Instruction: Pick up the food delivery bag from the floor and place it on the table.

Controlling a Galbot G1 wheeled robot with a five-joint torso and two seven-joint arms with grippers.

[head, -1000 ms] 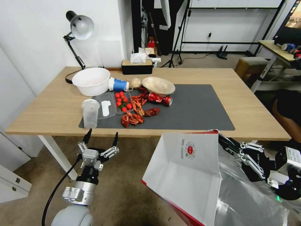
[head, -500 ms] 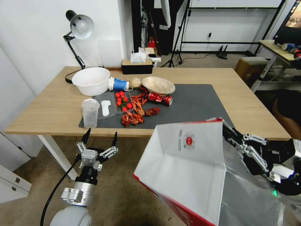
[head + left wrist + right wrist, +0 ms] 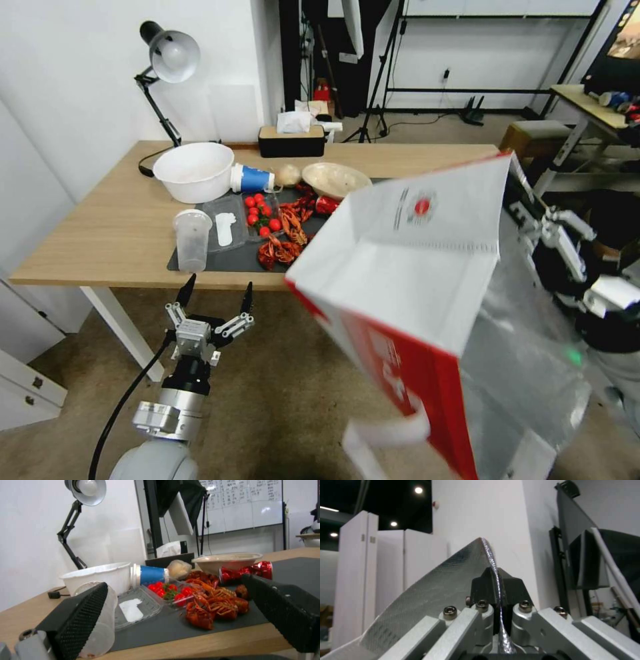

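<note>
Left gripper (image 3: pixel 215 296) sits low in front of the table's near edge, left of centre, pointing forward — fingers spread wide, nothing between them, touching nothing. In the left wrist view the two black ribbed pads (image 3: pixel 81 616) stand far apart and frame the clutter on the table (image 3: pixel 93 233).

On the table, left to right: desk lamp (image 3: pixel 170 57) at the back-left corner, white bowl (image 3: pixel 194 171), clear plastic cup (image 3: pixel 192 240) near the front edge, clear tray (image 3: pixel 227 229) beside it, blue-and-white paper cup (image 3: pixel 253 179) lying on its side, cherry tomatoes (image 3: pixel 261 213), crayfish (image 3: pixel 283 243) on the dark grey mat (image 3: pixel 230 260), beige bowl (image 3: pixel 333 180), black tissue box (image 3: pixel 291 141) at the back.

Food delivery bag (image 3: pixel 407 280) is off the floor (image 3: pixel 280 400), held in the air, tilted, in front of the table's right part and hiding much of the mat there. White panel with the round red logo (image 3: pixel 421 206) faces the camera, red side below it, foil lining on the right, white strap (image 3: pixel 390 433) hanging loose underneath.

Right gripper (image 3: pixel 533 217) is at the bag's upper right edge, clamped on it — right wrist view shows the thin foil edge (image 3: pixel 493 562) pinched between the two black fingertips (image 3: pixel 481 587), jaws nearly closed with only the bag wall between.
</note>
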